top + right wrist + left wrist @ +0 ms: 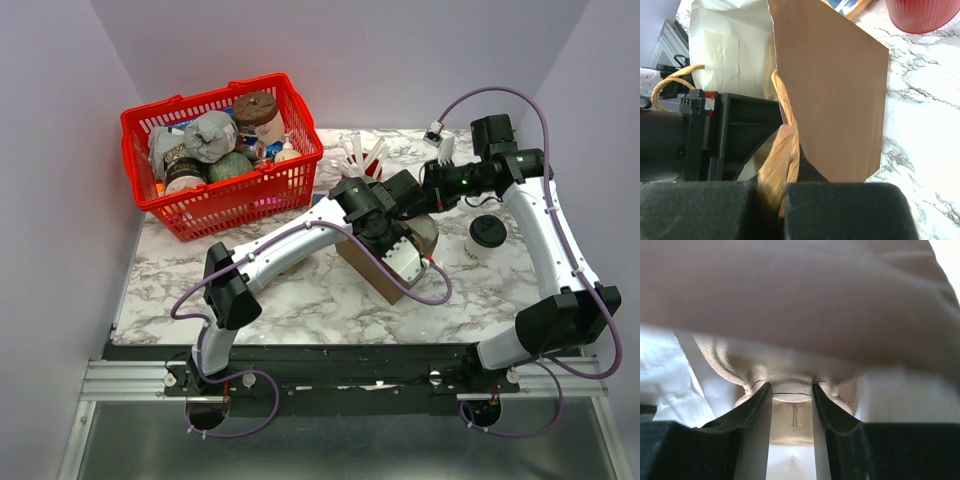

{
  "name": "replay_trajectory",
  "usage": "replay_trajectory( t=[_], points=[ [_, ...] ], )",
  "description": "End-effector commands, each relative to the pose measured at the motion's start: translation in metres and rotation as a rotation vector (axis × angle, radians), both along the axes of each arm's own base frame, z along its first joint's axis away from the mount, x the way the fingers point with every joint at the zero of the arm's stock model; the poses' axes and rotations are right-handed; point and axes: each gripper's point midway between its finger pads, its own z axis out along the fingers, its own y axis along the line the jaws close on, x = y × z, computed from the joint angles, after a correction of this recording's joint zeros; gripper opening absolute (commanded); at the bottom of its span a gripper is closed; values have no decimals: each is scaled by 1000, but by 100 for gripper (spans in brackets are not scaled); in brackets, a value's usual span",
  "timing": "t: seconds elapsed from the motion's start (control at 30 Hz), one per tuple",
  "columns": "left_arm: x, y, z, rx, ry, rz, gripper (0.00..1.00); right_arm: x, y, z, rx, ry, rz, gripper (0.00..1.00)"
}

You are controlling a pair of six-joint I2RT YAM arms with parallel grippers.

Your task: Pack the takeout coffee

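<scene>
Bright even light, soft shadows, left wrist view blurred, overexposed whites

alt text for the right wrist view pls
The right gripper is shut on the twisted paper handle of a brown paper bag on a marble table. A red cup shows at the top right.

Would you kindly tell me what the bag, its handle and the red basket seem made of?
The bag: probably matte brown kraft paper, flat with sharp folds. Its handle: seemingly twisted paper cord, showing spiral strands. The red basket: likely moulded plastic, a slightly glossy open lattice.
</scene>
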Motion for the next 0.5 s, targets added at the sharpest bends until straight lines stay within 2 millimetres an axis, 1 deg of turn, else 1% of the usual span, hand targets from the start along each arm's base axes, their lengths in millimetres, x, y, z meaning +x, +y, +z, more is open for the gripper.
replay_trajectory(
  t=[0.0,0.13,0.17,0.23,0.33,0.47],
  points=[
    [-1,-6,-20,45,-2,-50,0,-10,1,3,-5,6,3,1],
    [-3,-3,-32,78,12,-77,1,-12,3,2,-5,5,13,0],
    [-3,-2,-34,85,18,-79,6,-13,3,3,-4,5,15,0],
    [-9,1,-38,106,41,-99,9,-13,4,4,-3,0,18,1],
    [-13,3,-38,113,59,-112,14,-13,4,5,-4,-6,20,0],
    [-19,4,-38,117,92,-116,13,-14,4,3,-6,0,20,1]
  ],
)
